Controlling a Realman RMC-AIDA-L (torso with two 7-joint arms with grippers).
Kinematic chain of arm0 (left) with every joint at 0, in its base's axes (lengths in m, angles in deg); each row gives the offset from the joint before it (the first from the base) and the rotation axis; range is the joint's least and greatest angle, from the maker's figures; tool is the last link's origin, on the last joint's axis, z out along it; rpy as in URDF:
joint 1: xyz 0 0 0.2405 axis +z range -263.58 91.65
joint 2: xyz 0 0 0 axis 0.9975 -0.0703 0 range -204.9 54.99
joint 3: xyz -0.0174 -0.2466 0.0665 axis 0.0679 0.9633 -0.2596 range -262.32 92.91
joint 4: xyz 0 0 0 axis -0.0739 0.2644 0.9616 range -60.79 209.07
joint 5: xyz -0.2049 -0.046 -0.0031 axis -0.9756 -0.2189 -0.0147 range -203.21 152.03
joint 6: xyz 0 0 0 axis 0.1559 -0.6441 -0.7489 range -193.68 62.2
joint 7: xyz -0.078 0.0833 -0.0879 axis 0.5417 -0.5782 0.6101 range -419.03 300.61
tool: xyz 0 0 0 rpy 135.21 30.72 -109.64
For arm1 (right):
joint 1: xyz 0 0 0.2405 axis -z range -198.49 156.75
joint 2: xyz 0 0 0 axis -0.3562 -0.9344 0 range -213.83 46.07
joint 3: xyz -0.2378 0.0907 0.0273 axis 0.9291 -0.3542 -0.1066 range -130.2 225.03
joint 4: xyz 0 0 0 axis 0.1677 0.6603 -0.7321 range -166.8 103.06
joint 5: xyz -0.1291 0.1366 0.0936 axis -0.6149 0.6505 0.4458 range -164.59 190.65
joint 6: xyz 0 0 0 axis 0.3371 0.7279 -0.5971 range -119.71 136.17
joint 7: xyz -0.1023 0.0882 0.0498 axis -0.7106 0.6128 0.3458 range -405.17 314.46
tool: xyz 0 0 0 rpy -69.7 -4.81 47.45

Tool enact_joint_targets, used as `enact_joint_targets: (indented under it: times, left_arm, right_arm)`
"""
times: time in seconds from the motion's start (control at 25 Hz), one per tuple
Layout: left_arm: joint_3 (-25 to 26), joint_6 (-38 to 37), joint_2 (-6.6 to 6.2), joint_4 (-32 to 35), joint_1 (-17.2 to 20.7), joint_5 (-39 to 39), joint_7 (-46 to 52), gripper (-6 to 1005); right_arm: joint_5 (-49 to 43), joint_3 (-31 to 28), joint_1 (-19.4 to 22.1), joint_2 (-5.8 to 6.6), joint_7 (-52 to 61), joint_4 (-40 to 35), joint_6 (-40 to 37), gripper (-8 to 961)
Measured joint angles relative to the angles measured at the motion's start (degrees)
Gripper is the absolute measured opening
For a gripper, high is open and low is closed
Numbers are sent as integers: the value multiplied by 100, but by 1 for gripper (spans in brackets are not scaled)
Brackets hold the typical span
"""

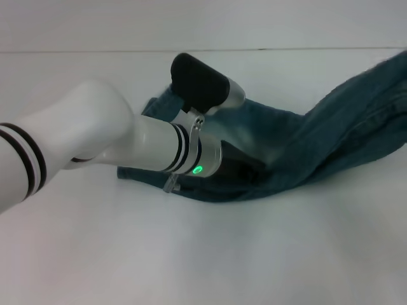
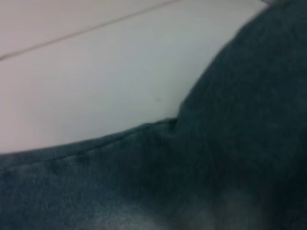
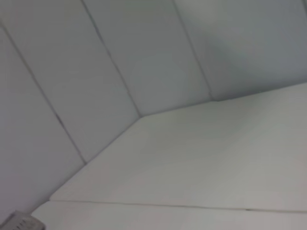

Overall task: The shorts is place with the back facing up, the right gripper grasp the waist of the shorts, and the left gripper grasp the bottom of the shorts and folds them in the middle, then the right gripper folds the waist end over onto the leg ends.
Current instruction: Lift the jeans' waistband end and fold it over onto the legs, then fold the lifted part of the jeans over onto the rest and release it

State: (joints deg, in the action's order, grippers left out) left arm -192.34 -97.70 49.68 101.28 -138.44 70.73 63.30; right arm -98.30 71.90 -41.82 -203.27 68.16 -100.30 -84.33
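The shorts (image 1: 305, 149) lay on the tabletop (image 1: 254, 254), their right side lifted out of view. The left hand (image 1: 238, 170) was buried in the denim, grip impossible to tell. It should carry the hem across evenly, keeping edges aligned.

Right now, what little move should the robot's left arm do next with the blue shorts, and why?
Probably carry its part of the denim gently across toward the robot's right. The left gripper sits low on the denim shorts near their middle, while their right end rises off the white table out of the frame, seemingly held up. So the fold looks started but unfinished. Whether its jaws are shut on the denim is impossible to tell.
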Motion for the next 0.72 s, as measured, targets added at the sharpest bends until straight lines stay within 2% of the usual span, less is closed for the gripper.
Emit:
enact_joint_targets:
  times: [0.48,0.56,0.72]
  left_arm:
    - [122,-782,1,194,92,0,-161,38]
    - [340,-666,2,294,203,-2,-178,38]
    - [918,80,0,513,527,-4,-240,45]
  right_arm:
    - [-22,729,-761,97,524,-296,-74,126]
    - [-26,838,-807,98,542,-296,-82,127]
    - [-56,1134,-839,61,551,-290,-50,130]
